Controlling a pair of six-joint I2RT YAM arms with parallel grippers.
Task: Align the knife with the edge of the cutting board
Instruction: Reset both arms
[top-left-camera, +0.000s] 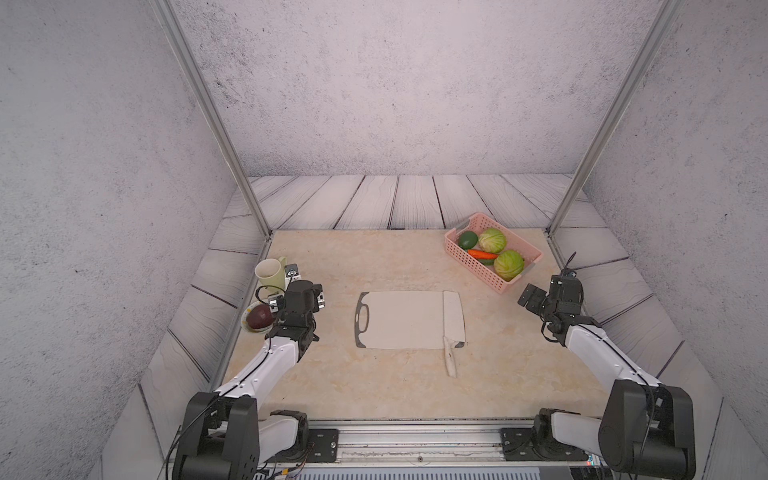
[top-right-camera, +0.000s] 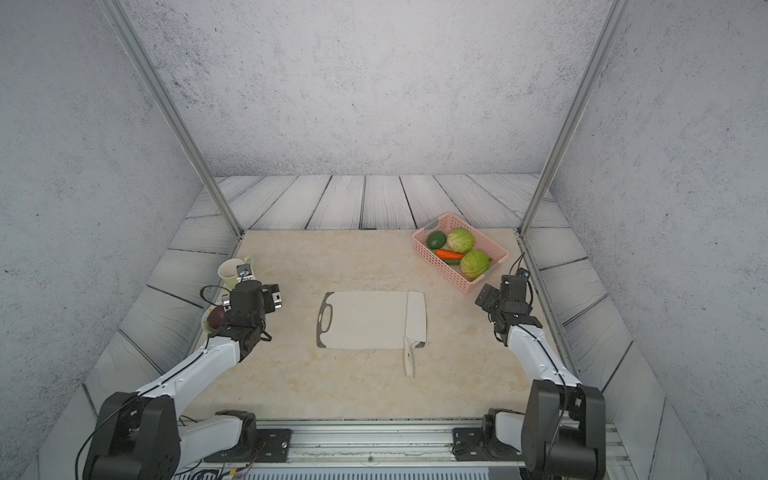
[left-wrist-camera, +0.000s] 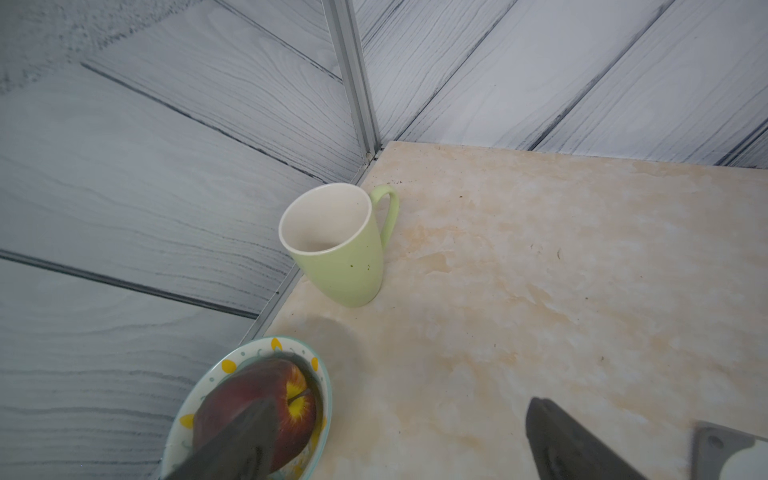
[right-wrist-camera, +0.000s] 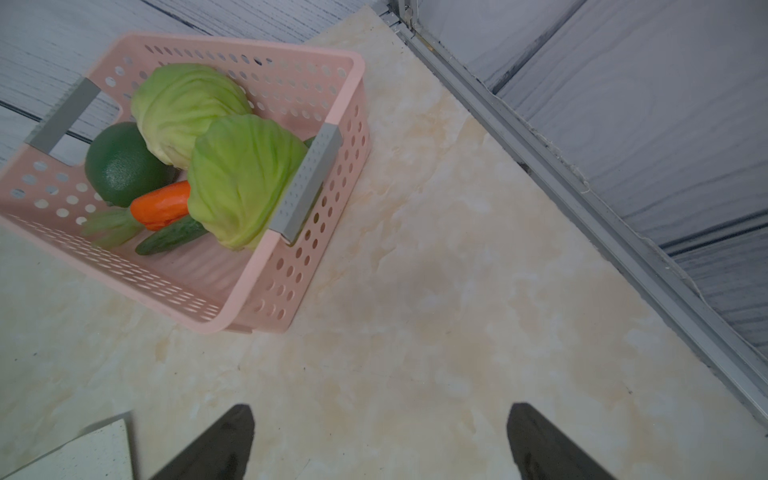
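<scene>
Top views: knife (top-left-camera: 454, 320) lies flat along the right-hand short end of the cutting board (top-left-camera: 401, 320). Its long axis runs near-to-far, parallel to that edge. Handle points toward the robot base and overhangs the board's near edge onto the table (top-left-camera: 374, 257). Blade broad, rectangular, pale cream; handle short, whitish. Left tool (left-wrist-camera: 407, 407) spread, empty, near mug (left-wrist-camera: 345, 249). Right tool (right-wrist-camera: 381, 409) spread, empty, just beside pink basket (right-wrist-camera: 266, 291).
</scene>
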